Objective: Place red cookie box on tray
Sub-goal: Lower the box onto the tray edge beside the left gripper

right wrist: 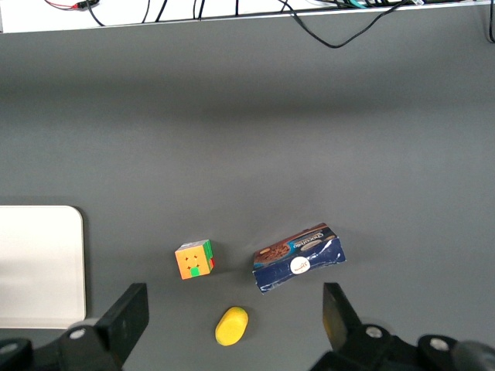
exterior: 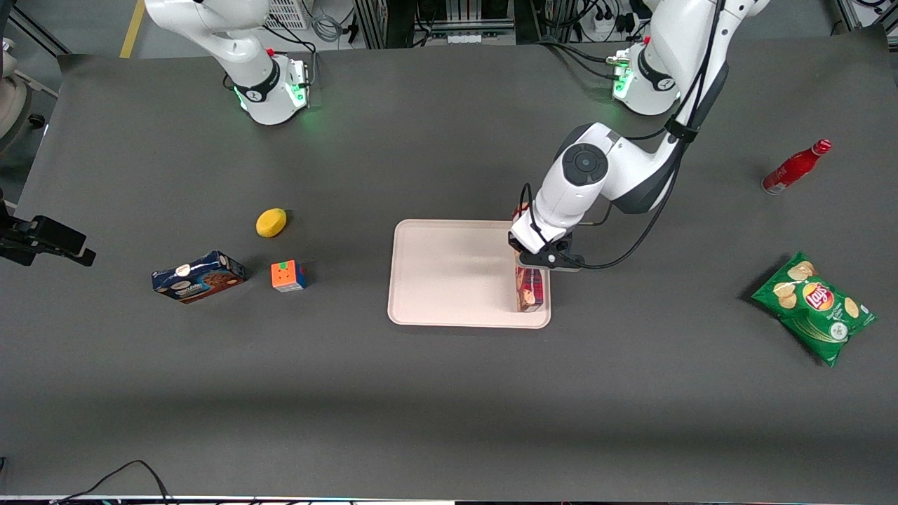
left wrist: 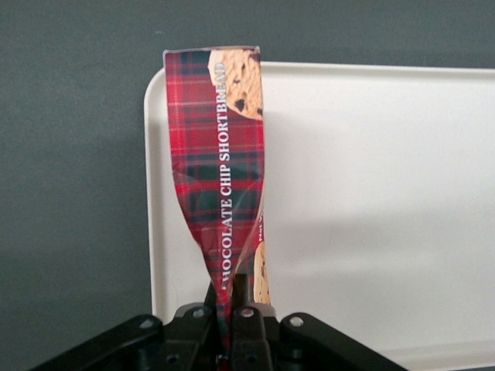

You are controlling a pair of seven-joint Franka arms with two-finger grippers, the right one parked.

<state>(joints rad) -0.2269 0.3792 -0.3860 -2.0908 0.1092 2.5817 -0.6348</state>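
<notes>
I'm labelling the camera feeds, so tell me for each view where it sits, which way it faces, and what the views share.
Front view: high above the table, looking down; both arms show, the left arm's tool shut on the red cookie box over the tray.
Left wrist view: on the working arm, looking along the tool at the box and tray.
Right wrist view: on the parked arm, looking down at the blue cookie box and puzzle cube.
All share the tray.

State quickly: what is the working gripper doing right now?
Gripper: closed on the red cookie box, pinching its middle, over the tray edge nearest the working arm's end.
</notes>
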